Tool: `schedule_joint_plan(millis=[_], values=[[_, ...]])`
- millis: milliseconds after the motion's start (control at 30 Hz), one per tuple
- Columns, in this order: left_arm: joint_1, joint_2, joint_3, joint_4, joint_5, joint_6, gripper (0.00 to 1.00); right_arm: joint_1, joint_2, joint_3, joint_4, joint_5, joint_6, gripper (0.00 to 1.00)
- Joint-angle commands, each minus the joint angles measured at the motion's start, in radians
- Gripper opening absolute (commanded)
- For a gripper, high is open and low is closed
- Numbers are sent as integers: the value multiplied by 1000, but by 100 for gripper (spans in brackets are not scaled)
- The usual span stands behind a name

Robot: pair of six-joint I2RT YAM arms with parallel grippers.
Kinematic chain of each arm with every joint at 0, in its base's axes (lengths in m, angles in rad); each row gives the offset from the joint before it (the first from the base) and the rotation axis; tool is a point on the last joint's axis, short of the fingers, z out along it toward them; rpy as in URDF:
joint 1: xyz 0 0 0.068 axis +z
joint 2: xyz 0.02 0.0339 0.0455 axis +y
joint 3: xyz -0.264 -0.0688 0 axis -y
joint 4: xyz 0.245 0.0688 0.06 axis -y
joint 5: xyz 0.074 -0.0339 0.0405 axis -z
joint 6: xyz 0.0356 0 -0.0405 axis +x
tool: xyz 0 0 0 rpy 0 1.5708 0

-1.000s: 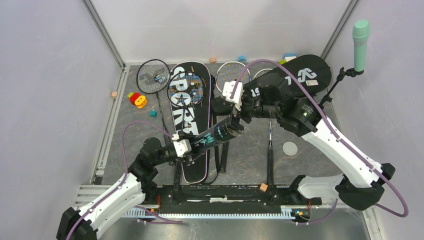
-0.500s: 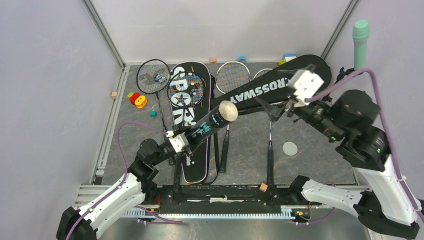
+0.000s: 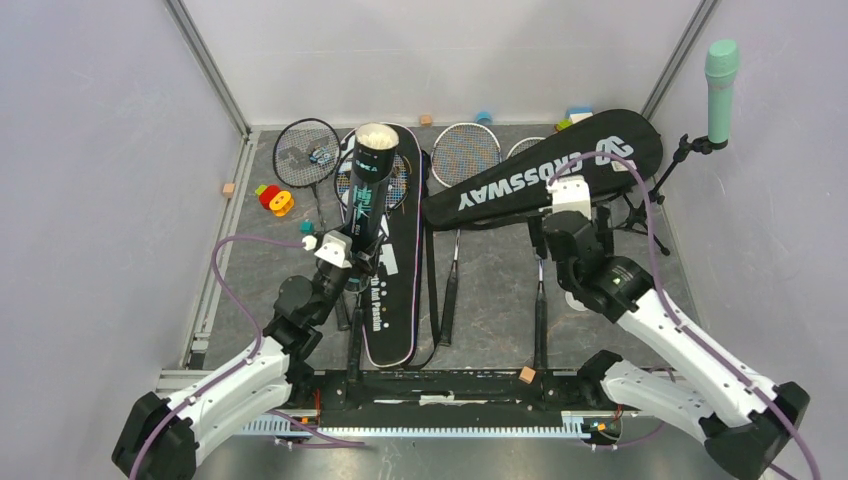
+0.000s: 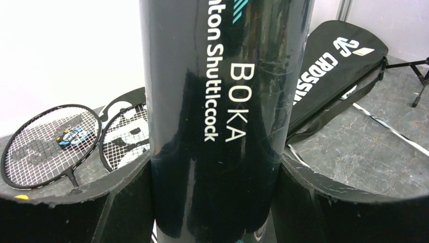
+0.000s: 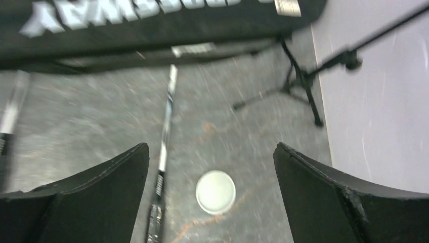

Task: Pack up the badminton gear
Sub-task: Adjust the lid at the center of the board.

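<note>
My left gripper [image 3: 345, 265] is shut on the long black tube [image 3: 368, 190] and holds it upright over the "SPORT" bag [image 3: 390, 300]. White feathers show in the tube's open top. In the left wrist view the tube [image 4: 222, 116] fills the space between the jaws of my left gripper [image 4: 217, 202]. My right gripper [image 3: 562, 240] is open and empty, pointing forward and slightly down beside the "CROSSWAY" bag [image 3: 545, 170]. In the right wrist view a round white lid [image 5: 216, 191] lies on the table between the jaws of my right gripper [image 5: 212, 202]. Rackets [image 3: 306, 152] lie at the back.
A mint-green microphone [image 3: 722, 75] stands on its black stand [image 5: 303, 81] at the right wall. Toy blocks [image 3: 275, 200] lie at the left, and one block [image 3: 527, 375] lies at the front rail. Racket handles [image 3: 540, 310] reach toward the front. A racket shaft [image 5: 164, 136] lies left of the lid.
My left arm has swung the tube from slanting to upright. My right arm left the tube's mouth, swung right, then came down over the white lid.
</note>
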Motion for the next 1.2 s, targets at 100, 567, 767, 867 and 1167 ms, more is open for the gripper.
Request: schedule_joint_plan(millis=[100, 567, 767, 867, 1167], values=[[-1, 21, 24, 147, -25, -66, 20, -207, 7, -183, -67, -67, 259, 98], [-2, 23, 21, 143, -7, -65, 20, -555, 103, -531, 223, -555, 165, 55], [-1, 35, 25, 141, 1, -61, 18, -563, 114, -553, 236, -571, 164, 55], [-1, 32, 24, 139, 6, -59, 18, -564, 97, -538, 224, -568, 167, 55], [-1, 30, 23, 135, 8, -52, 18, -564, 24, -472, 184, -587, 145, 56]])
